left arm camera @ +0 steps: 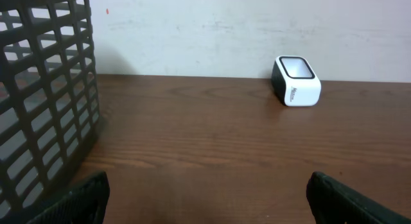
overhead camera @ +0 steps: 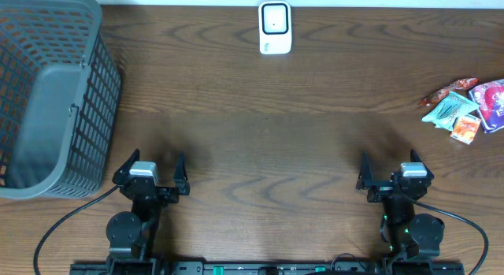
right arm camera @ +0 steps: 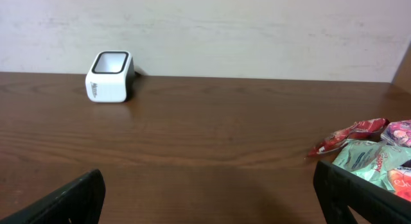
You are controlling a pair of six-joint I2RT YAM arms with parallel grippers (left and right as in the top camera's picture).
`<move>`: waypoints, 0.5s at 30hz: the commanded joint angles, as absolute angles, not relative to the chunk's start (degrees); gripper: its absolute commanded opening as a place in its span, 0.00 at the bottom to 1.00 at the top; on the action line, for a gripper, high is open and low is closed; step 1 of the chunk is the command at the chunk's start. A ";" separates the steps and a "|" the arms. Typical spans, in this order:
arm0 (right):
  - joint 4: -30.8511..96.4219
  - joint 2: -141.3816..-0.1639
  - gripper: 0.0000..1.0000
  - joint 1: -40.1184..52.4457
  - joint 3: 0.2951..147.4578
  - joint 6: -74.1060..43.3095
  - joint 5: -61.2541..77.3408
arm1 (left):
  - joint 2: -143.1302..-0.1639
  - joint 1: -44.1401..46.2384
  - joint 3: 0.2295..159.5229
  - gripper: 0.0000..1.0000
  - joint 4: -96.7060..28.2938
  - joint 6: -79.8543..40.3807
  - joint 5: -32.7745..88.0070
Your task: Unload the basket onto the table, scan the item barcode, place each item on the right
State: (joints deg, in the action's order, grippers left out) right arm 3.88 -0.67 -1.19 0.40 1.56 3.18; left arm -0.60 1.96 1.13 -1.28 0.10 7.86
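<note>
basket (overhead camera: 55, 94) parked at left edge | snack packets (overhead camera: 465, 109) piled at right edge, red one slanted | scanner (overhead camera: 275, 27) set at back edge, long axis front-back, window up | table (overhead camera: 260, 125) mid seen open | left gripper (overhead camera: 152, 169) + right gripper (overhead camera: 390, 171) spread wide, nothing held

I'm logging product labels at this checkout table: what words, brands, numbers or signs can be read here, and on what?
No text here can be quoted.
On the white box-shaped barcode scanner: a small dark mark on its side, too small and blurred to read.
On the colourful foil snack packets: printing shows, but none is legible.
On the grey plastic mesh basket: no text seen.
</note>
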 commanded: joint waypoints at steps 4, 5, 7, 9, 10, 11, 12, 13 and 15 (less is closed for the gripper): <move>4.10 -0.30 0.99 -0.43 0.30 2.22 3.11 | -0.08 1.67 0.23 0.98 -3.62 2.79 9.63; 4.10 -0.30 0.99 -0.43 0.30 2.22 3.11 | -0.08 1.67 0.23 0.98 -3.62 2.79 9.41; 4.10 -0.30 0.99 -0.43 0.30 2.22 3.09 | -0.08 1.67 0.23 0.98 -3.38 2.79 9.43; 4.10 -0.30 0.99 -0.43 0.30 2.22 3.09 | -0.08 1.67 0.23 0.98 -3.38 2.79 9.43; 4.10 -0.30 0.99 -0.43 0.30 2.22 3.11 | -0.08 1.67 0.23 0.98 -3.38 2.76 9.43; 4.10 -0.30 0.99 -0.43 0.30 2.22 3.09 | -0.08 1.67 0.23 0.98 -3.38 2.79 9.43; 4.10 -0.30 0.99 -0.43 0.30 2.22 3.11 | -0.08 1.67 0.23 0.98 -3.38 2.79 9.43; 4.10 -0.30 0.99 -0.43 0.30 2.22 3.09 | -0.12 1.67 0.23 0.98 -3.38 2.79 9.43; 4.10 -0.30 0.99 -0.43 0.30 2.22 3.11 | -0.21 1.67 0.23 0.98 -3.38 2.79 9.43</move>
